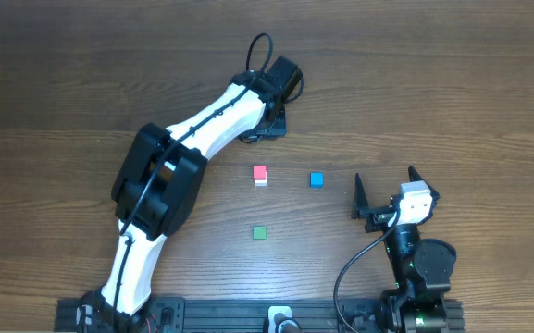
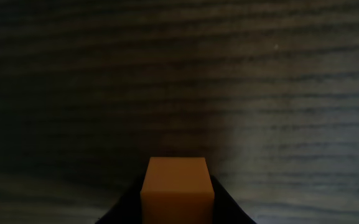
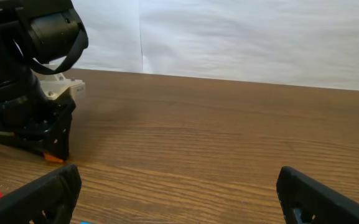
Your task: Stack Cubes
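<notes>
Wooden table point(image 1: 452, 83): bears both arms and five cubes.

Left arm point(image 1: 211, 116): stands at the table's near left and reaches across to the far middle. It is bent at the elbow, white links, black joints.

Right arm point(image 1: 419, 264): folded close over its own base at the near right.

Left gripper point(image 1: 265, 128): low over the far middle of the table, well beyond the loose cubes. Fingers clamped on the orange cube point(image 2: 177, 186), one on each side face, as the left wrist view shows. In the right wrist view, an orange corner shows under the black fingertips at table level; whether the cube touches the wood cannot be told.

Right gripper point(image 1: 386, 188): spread wide, holding nothing. Its two black fingers point(image 3: 42, 196) frame bare wood in the right wrist view. It sits to the right of the blue cube point(image 1: 316, 178), apart from it.

Loose cubes, all flat on the table except the red one, stacked on a white cube:
- Red cube point(image 1: 260, 172): centre of the table, on the near side of the left gripper.
- Blue cube: near the red one, on its right, in line with it.
- Green cube point(image 1: 259, 233): nearer the bases than the red cube and in line with it, apart from the others.
</notes>
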Controlling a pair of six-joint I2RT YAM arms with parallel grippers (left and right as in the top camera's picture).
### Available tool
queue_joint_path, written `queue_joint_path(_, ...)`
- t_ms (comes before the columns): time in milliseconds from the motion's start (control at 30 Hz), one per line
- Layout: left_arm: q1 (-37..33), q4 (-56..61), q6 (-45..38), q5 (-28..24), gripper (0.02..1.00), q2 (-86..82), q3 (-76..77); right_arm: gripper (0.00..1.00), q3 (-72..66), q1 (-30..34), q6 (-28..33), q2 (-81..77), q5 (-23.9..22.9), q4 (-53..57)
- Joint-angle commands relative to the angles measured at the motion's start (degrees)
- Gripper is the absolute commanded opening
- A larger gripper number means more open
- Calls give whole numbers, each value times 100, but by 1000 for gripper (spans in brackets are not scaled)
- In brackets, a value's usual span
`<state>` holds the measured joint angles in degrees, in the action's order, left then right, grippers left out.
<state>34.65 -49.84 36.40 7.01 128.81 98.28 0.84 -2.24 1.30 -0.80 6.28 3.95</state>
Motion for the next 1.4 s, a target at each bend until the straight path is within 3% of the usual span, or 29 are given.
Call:
queue_joint_path(33, 31, -188, 4, -26, 128, -793, 107, 993, -52, -33, 7, 42, -33, -11)
queue_joint_path(233, 306, -903, 315, 258, 42, -1493, 107, 993, -52, -33, 7, 42, -33, -11)
queue_joint_path(467, 911, -1580, 1001, 422, 40, -1718, 90, 993, -52, -33, 4, 42, -33, -11)
queue_joint_path(1400, 1093, -691, 1661, 437, 42, -2400, -1683, 991, -55, -33, 7, 42, -33, -11)
